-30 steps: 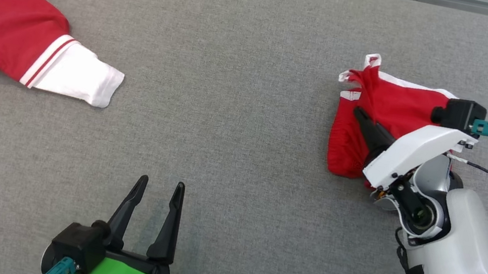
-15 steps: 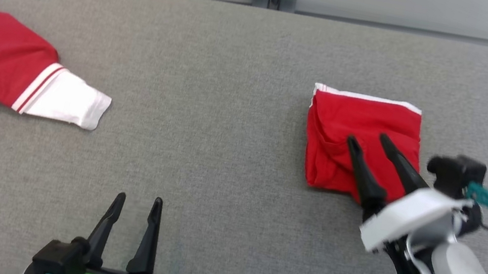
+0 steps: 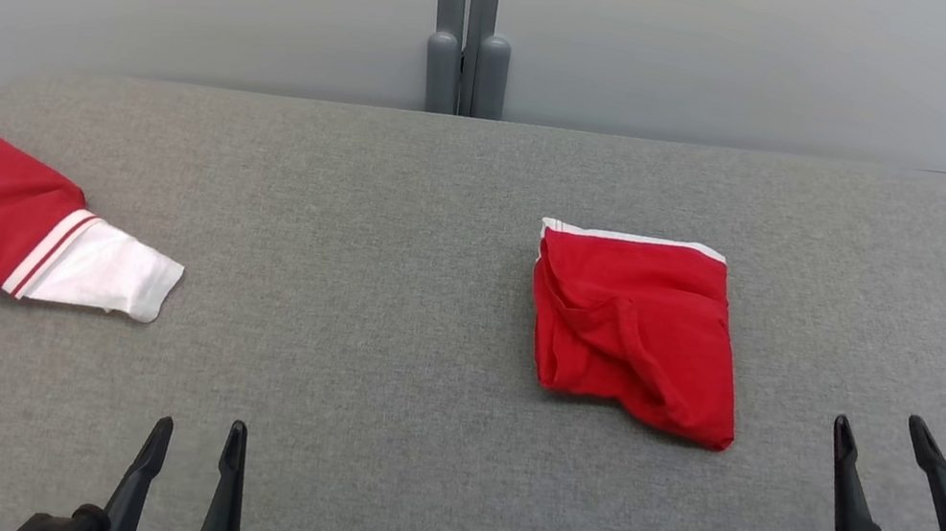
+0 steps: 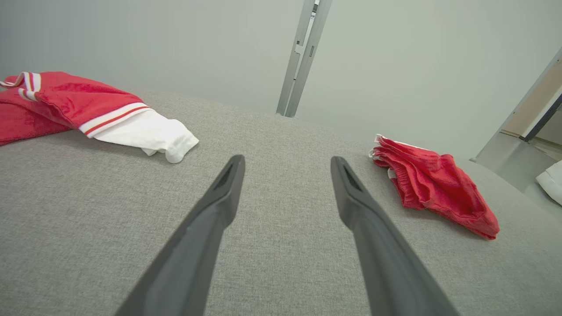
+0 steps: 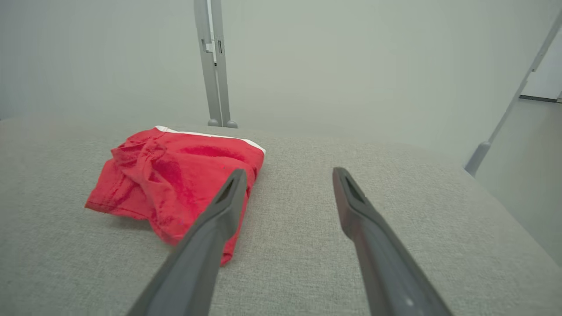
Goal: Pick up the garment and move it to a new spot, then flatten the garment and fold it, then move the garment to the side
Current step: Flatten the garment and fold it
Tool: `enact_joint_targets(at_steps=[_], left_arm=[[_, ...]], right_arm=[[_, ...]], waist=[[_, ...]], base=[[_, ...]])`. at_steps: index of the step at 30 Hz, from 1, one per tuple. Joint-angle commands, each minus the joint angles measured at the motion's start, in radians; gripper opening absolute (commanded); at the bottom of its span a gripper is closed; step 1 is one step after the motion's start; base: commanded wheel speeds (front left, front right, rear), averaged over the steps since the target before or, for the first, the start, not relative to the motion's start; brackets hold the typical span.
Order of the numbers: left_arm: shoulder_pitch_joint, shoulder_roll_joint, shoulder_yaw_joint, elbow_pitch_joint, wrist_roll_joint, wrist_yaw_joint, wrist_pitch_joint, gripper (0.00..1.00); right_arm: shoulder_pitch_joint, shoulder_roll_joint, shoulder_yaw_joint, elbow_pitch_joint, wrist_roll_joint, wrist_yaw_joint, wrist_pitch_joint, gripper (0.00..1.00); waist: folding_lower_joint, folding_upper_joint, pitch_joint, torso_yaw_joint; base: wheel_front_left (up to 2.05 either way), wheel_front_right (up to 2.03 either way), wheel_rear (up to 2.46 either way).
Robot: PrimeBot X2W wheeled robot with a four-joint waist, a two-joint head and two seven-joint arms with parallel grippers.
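Head view: the folded red garment [image 3: 631, 332] lies on the grey surface [image 3: 407, 196], right of centre. The right gripper [image 3: 879, 423] is near its lower right corner but apart from it, jaws spread wide with nothing between them; the left gripper [image 3: 201, 425] rests at the bottom edge, equally spread and empty. You should judge the fold as loose: its front edge bulges and a rumpled ridge crosses the top layer. A pinch that takes only the upper layers would likely peel the packet open, and a finger dragged across the hem could pull it askew. A second red-and-white garment [image 3: 0, 241] at the far left might be mistaken for the task's piece. Hidden from you — how many layers sit beneath the top one, and whether the underside is smooth. The second garment runs off the left edge, the left gripper's body is cut off below, and in the right wrist view one finger [image 5: 206, 245] covers part of the packet's near side.
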Motion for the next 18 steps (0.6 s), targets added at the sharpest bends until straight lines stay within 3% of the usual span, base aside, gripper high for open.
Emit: enact_joint_targets(at_steps=[1,3,4,5,6,13,18], left_arm=[[0.009,0.003,0.003,-0.001,0.005,-0.007,0.0,1.0],[0.001,0.003,-0.001,0.002,0.005,-0.008,0.0,1.0],[-0.005,0.003,-0.005,0.002,0.005,-0.009,0.0,1.0],[-0.028,0.003,-0.018,-0.002,0.007,-0.011,0.0,1.0],[-0.043,0.003,-0.025,-0.004,0.008,-0.014,0.0,1.0],[-0.089,0.003,-0.052,0.0,0.001,-0.001,0.0,1.0],[-0.103,0.003,-0.057,-0.002,0.002,0.001,0.0,1.0]], right_arm=[[0.01,0.014,0.0,0.009,-0.012,-0.001,-0.002,1.0],[-0.009,0.023,0.018,0.034,-0.009,-0.001,-0.002,1.0],[-0.028,0.025,0.023,0.045,-0.009,-0.001,-0.002,0.89],[-0.073,0.033,0.043,0.088,0.007,-0.001,-0.003,0.05],[-0.109,0.036,0.06,0.115,0.009,-0.001,-0.002,0.0],[-0.321,0.053,0.162,0.363,-0.013,-0.001,0.005,0.0],[-0.402,0.081,0.179,0.478,-0.011,-0.001,-0.002,0.0]], waist=[[0.0,-0.0001,-0.005,-0.003],[0.0,-0.0001,0.004,0.008],[0.0,-0.0001,0.009,0.014],[0.0,-0.0001,0.042,0.033],[0.0,-0.0001,0.058,0.045],[0.0,-0.0001,0.136,0.124],[0.0,-0.0001,0.159,0.16]], base=[[0.0,0.0,0.0],[0.0,0.0,0.0],[0.0,0.0,0.0],[0.0,0.0,0.0],[0.0,0.0,0.0],[0.0,0.0,0.0],[0.0,0.0,0.0]])
